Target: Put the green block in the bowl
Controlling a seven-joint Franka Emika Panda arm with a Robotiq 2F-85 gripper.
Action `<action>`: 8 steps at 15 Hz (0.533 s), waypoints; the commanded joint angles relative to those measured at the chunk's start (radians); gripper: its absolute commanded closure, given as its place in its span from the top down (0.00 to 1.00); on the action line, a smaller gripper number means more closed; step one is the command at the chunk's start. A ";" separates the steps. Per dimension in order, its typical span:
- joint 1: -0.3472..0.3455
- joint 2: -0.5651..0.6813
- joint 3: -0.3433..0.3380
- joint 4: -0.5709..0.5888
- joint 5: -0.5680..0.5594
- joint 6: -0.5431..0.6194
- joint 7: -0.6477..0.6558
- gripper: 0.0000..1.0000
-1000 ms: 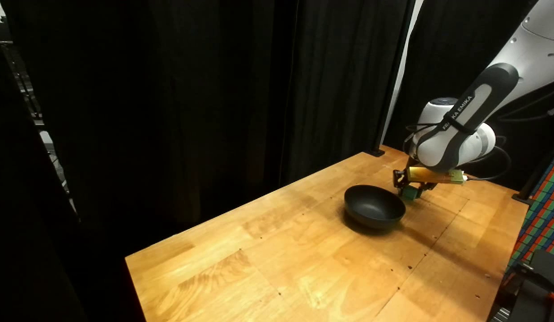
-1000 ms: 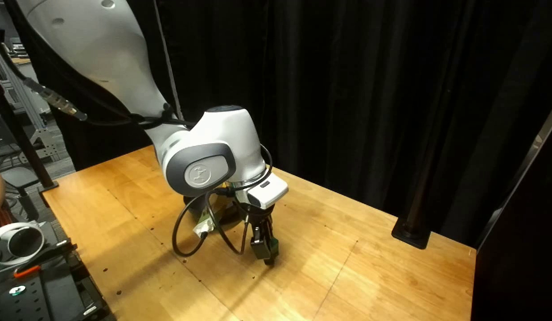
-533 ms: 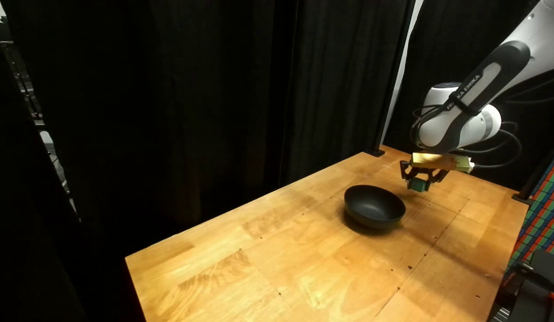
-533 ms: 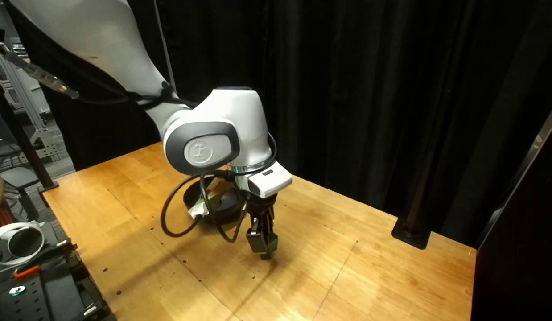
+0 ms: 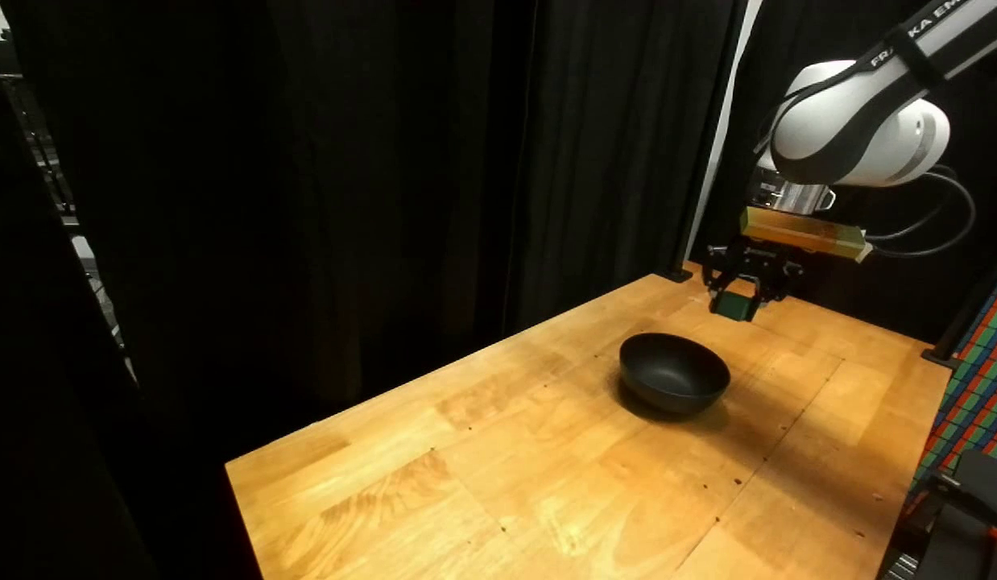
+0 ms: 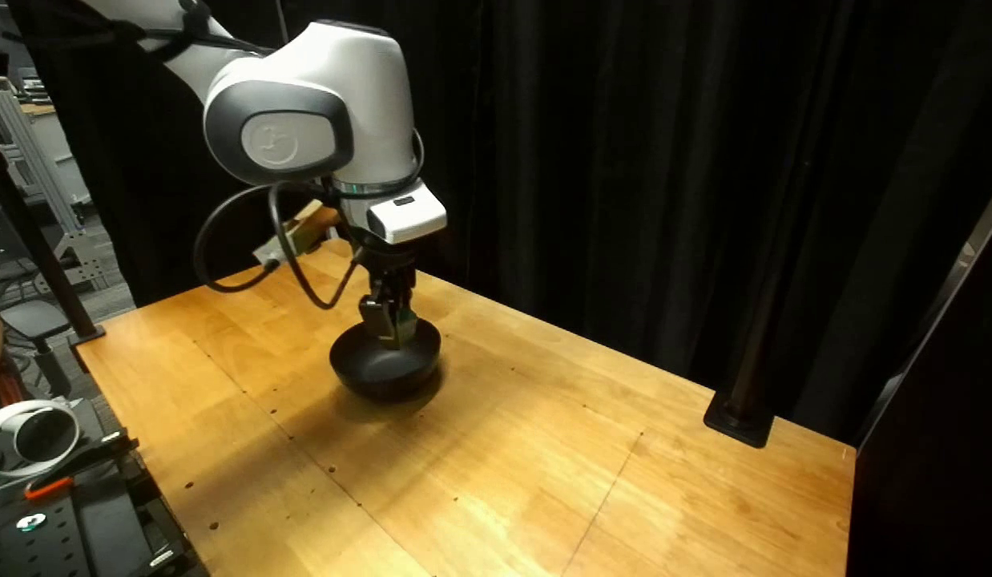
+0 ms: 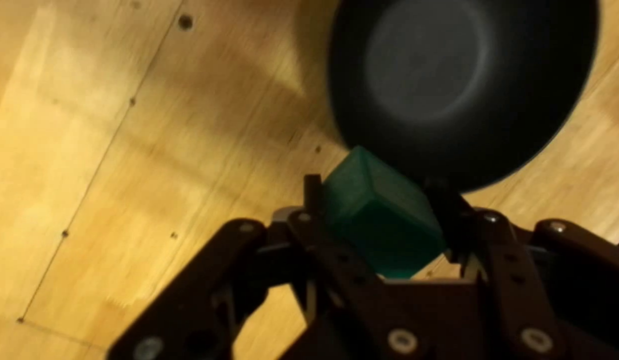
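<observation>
The green block is a small dark green cube, held turned between the two fingers in the wrist view. It also shows in both exterior views. My gripper is shut on the block and holds it in the air, well above the table. The round black bowl stands upright on the table and its visible inside is empty. In the wrist view the bowl lies ahead, and the block's corner overlaps its near rim. In an exterior view the gripper and block hide part of the bowl's far rim.
The wooden table bears the bowl. Black posts stand at the table's edge, with black curtains behind. A side cart with a white ring-shaped part stands beside the table. A cable loops from the wrist.
My gripper has lifted the block from near the table top and carried it upward and towards the bowl. The bowl has not moved.
</observation>
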 commanded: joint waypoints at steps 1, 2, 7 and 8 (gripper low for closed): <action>-0.010 -0.081 0.116 -0.093 0.140 0.042 -0.095 0.28; -0.005 -0.078 0.140 -0.101 0.163 0.060 -0.111 0.28; -0.017 -0.085 0.181 -0.111 0.186 0.125 -0.129 0.99; -0.025 -0.100 0.171 -0.111 0.176 0.126 -0.124 1.00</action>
